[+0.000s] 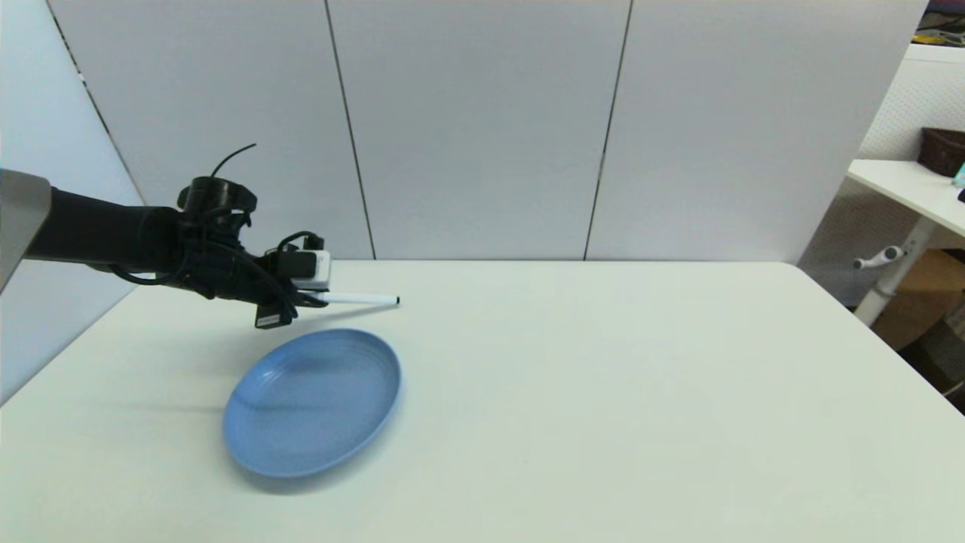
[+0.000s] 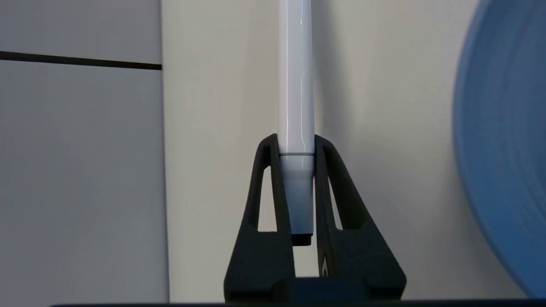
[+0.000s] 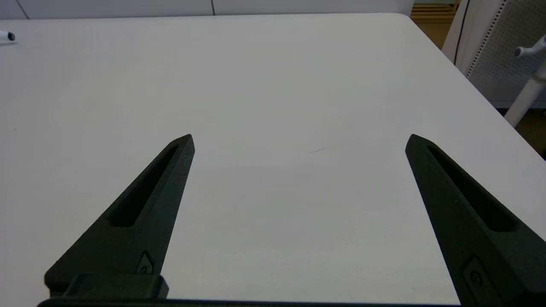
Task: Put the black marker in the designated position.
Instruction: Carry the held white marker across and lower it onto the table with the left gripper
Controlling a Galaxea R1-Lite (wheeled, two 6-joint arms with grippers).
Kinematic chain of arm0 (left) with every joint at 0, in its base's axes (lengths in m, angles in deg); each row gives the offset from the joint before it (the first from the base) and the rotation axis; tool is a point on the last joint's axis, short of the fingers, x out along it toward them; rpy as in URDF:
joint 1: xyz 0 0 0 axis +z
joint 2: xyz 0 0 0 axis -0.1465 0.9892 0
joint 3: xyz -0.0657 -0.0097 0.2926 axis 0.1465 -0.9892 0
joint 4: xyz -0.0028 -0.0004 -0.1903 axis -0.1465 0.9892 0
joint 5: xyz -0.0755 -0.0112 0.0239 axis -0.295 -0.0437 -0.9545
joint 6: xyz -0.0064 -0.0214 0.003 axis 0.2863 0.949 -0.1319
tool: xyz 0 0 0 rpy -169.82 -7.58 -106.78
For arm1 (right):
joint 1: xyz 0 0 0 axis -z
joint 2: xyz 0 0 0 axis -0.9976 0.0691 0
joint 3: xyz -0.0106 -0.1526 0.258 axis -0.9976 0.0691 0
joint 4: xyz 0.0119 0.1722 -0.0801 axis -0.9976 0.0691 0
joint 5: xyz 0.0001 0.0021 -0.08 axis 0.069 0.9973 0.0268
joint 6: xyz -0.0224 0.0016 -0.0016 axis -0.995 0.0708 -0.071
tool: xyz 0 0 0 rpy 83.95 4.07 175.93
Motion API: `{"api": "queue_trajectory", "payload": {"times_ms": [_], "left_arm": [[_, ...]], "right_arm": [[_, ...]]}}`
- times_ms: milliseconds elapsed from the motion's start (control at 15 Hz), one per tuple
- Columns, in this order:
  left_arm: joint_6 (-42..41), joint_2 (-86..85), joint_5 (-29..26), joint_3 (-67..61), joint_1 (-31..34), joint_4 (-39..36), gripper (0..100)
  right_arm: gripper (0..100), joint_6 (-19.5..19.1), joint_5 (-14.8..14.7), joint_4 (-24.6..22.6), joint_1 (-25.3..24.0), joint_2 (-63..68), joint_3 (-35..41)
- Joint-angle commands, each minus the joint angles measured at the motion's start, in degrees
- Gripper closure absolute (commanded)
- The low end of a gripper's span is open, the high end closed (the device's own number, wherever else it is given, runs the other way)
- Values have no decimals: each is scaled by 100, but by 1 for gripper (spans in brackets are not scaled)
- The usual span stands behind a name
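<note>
Fingers first: our left gripper (image 2: 297, 147) has its two black fingers (image 2: 273, 187) clamped on the butt end of the black marker, while our right gripper (image 3: 298, 140) waits parked over bare table with its fingers spread wide and nothing between them.

Working from largest to smallest, the white table (image 1: 603, 377) carries only the blue plate (image 1: 312, 402), which lies at our left front and has nothing in it. Our left gripper (image 1: 317, 299) hangs in the air just beyond the plate's far rim, and the black marker (image 1: 360, 299) sticks out of it level, its small black tip pointing toward the table's middle.

So we judge the pick-up done and the marker lifted clear of the table. What is left is the placing. We take the table just beyond the plate to be the designated position, though nothing in view marks it as such. The marker seems to sit past the rim rather than over the plate, so we would lower it to the table there and let go.
</note>
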Motion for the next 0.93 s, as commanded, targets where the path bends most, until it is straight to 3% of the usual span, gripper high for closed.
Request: {"api": "queue_trajectory", "payload": {"times_ms": [67, 600, 667, 933], "left_arm": [[28, -25, -10, 0, 0, -95, 100], [37, -34, -19, 0, -61, -95, 100], [46, -25, -19, -9, -105, -95, 0], [37, -25, -19, -9, -114, -95, 0]], "right_arm": [[0, 0, 1, 1, -1, 9, 0], [0, 0, 1, 1, -1, 9, 0], [0, 0, 1, 1, -1, 9, 0], [0, 0, 1, 1, -1, 0, 0]]}}
